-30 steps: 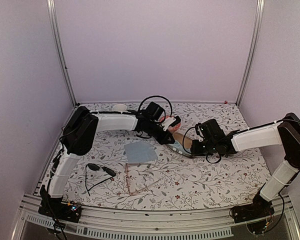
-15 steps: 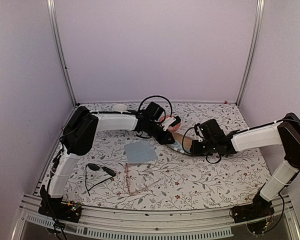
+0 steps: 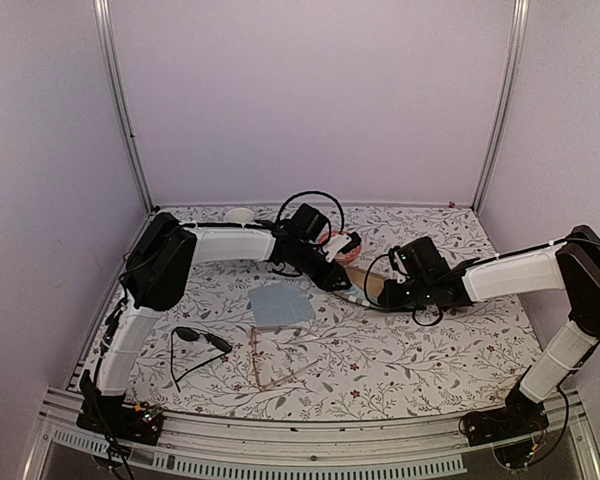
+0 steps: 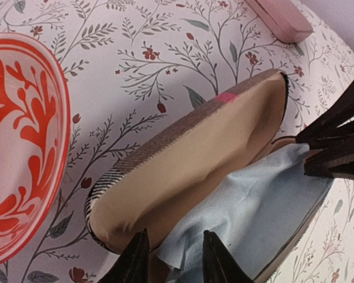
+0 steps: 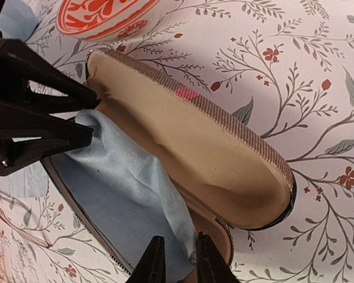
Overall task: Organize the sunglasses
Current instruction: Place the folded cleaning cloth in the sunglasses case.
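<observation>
Tan lining shows mainly in the upper half of the brown case, which lies open on the tabletop with a blue cloth spread in its lower half. Compared with a second ago the arms sit in nearly the same places in the top view. The real change is at the fingers. The left gripper and the right gripper, one at each end of the case, now have their fingers slightly apart, straddling the rim and cloth rather than pinching them (the right gap is the narrower of the two). This reads as a release, but the work on the case is not finished and both arms are still busy there.

Neither pair of glasses is in hand. The black sunglasses and the pinkish pair lie side by side near the front left of the tabletop, well apart from the case. The left arm seems better placed to fetch one of them. The loose cloth may need pushing flat before anything goes in.
</observation>
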Robot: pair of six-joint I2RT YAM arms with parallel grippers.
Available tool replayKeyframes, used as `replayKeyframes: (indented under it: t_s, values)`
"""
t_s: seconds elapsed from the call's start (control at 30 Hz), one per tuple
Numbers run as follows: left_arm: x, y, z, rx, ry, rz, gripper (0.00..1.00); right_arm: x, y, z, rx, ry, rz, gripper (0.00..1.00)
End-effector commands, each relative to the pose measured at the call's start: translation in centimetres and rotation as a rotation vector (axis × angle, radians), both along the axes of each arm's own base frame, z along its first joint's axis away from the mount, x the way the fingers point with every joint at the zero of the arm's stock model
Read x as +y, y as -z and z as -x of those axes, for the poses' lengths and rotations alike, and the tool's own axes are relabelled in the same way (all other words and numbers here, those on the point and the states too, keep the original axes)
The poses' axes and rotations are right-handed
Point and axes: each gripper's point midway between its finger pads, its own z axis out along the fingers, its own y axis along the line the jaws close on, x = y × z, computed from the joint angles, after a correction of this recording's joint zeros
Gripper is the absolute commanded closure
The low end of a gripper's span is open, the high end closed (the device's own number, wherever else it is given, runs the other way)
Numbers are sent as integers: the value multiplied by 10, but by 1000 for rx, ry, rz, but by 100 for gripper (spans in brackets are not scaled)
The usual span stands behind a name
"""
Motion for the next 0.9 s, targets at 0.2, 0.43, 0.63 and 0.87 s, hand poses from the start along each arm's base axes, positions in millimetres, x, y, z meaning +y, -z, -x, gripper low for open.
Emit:
replayKeyframes:
  t_s: [0.2,0.43,0.63,0.87]
  values:
    - [4,-30,0,-58,-25,-8,60,-8,-24,-5,-55,27,4,71]
    - [10,-31,9,-61,-36,-5,59,-12,-25,2,-51,33,-7,69]
    - [16,-16,23,-28,-41,-17,59,-13,-11,15,-14,33,-20,69]
    - [18,-5,38,-5,-38,-23,60,-9,-1,25,13,29,-32,70]
